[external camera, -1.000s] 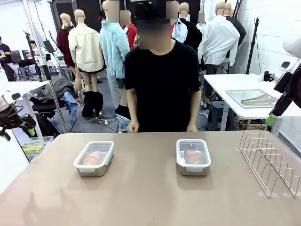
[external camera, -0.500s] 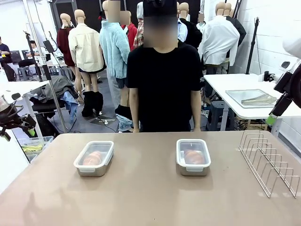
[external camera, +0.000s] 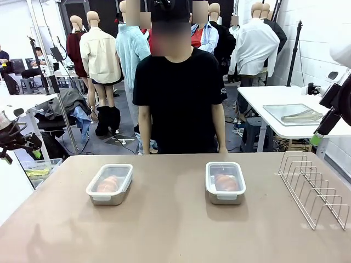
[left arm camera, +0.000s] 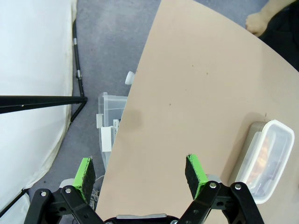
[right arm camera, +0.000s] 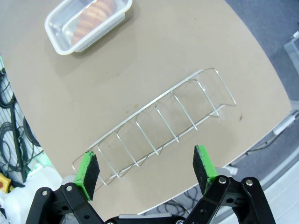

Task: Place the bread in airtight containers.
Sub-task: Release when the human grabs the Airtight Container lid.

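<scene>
Two containers: both lidded on the table (external camera: 175, 230), one bread in each.
Table: tan top, running from the near edge to the person at the far side.
Person: black shirt (external camera: 178, 98), standing at the far edge behind the gap between the containers, arms down; in the left wrist view a hand (left arm camera: 258, 21) sits at the table's far edge.
Rack: wire rack (external camera: 313, 189) on the table's right side, well apart from the containers; in the right wrist view it lies just beyond the right gripper's fingers.
Left container: steel pan with clear white-rimmed lid (external camera: 110, 183), left of centre; also at the right edge of the left wrist view.
Right container: same kind (external camera: 225, 182), right of centre; at the top of the right wrist view, its lid on.
Left bread: golden-brown piece (external camera: 108, 183) seen through the lid of the left container.
Right bread: golden-brown piece (external camera: 226, 182) seen through the lid of the right container.
Left gripper: (left arm camera: 140, 175) fingers wide apart, nothing between them, above the table's edge, well apart from the left container.
Right gripper: (right arm camera: 145, 170) fingers wide apart, nothing held, above the table near the rack; in the front view its green tip shows at the right edge, off the table.
</scene>
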Robot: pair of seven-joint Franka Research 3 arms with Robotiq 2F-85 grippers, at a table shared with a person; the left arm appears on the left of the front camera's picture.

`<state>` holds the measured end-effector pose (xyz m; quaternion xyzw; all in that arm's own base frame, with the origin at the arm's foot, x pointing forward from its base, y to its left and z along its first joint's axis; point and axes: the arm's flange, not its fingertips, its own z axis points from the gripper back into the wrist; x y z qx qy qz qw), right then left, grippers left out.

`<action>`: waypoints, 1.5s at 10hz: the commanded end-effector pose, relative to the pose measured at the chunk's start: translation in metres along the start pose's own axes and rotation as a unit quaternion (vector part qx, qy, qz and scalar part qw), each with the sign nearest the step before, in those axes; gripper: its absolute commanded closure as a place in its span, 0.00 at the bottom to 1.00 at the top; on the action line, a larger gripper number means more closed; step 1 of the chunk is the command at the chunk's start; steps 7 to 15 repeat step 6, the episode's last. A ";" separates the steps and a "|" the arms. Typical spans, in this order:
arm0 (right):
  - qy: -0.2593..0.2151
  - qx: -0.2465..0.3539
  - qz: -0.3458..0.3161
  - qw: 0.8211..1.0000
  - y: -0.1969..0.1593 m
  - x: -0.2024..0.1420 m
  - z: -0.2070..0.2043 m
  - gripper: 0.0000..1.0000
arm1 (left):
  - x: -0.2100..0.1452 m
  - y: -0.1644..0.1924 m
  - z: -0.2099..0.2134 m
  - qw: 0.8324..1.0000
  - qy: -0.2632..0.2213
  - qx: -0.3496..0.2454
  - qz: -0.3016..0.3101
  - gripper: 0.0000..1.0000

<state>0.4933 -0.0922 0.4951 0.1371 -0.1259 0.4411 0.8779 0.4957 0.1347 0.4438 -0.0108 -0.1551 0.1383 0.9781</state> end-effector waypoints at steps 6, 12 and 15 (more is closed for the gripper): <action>0.005 0.004 0.008 1.000 -0.004 0.001 0.001 0.00 | 0.000 0.002 0.001 1.000 -0.001 0.001 0.001 0.00; 0.005 0.004 0.008 1.000 -0.004 0.001 0.001 0.00 | 0.000 0.002 0.001 1.000 -0.001 0.001 0.001 0.00; 0.005 0.004 0.008 1.000 -0.004 0.001 0.001 0.00 | 0.000 0.002 0.001 1.000 -0.001 0.001 0.001 0.00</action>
